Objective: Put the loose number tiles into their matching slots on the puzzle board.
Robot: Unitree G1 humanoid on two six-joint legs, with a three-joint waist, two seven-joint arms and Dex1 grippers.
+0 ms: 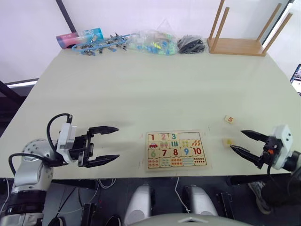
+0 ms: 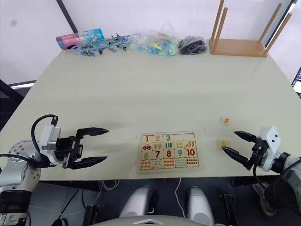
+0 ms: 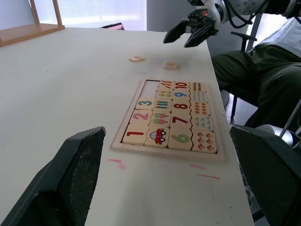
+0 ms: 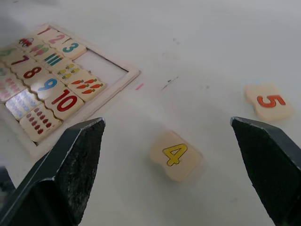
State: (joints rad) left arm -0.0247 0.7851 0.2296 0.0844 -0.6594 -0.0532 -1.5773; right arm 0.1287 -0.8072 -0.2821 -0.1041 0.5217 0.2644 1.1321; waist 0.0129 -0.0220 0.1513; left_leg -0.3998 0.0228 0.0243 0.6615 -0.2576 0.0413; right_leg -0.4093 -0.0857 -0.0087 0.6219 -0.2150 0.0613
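The right gripper (image 1: 241, 141), at the lower right of the head view, has its two black fingers spread wide and holds nothing. The yellow 4 tile (image 4: 175, 155) lies flat on the table just ahead of the fingertips, between them and not touched by either. The orange 5 tile (image 4: 268, 101) lies a little farther up the table, apart from the 4 and from the board.

The left gripper (image 1: 109, 144), at the lower left, is also wide open and empty, its fingertips pointing toward the puzzle board (image 1: 176, 149) with a clear stretch of table between.

The puzzle board lies flat at the lower centre, near the table's front edge. In its top row the red 1 tile (image 3: 137, 133), pink 2 tile (image 3: 141, 116) and green 3 tile (image 3: 146, 102) sit in their recesses. The two empty slots (image 4: 104, 64) beside the 3 show bare wood. Tiles 6 to 10 fill the row below, with picture and dot pieces around them; their exact seating is hard to judge.

Along the far edge, at the top of the frame, are a pink and blue tube (image 1: 79, 37), a clear bag of coloured pieces (image 1: 154, 42), a black bundle (image 1: 191, 45) and an upturned wooden stool (image 1: 240, 35).
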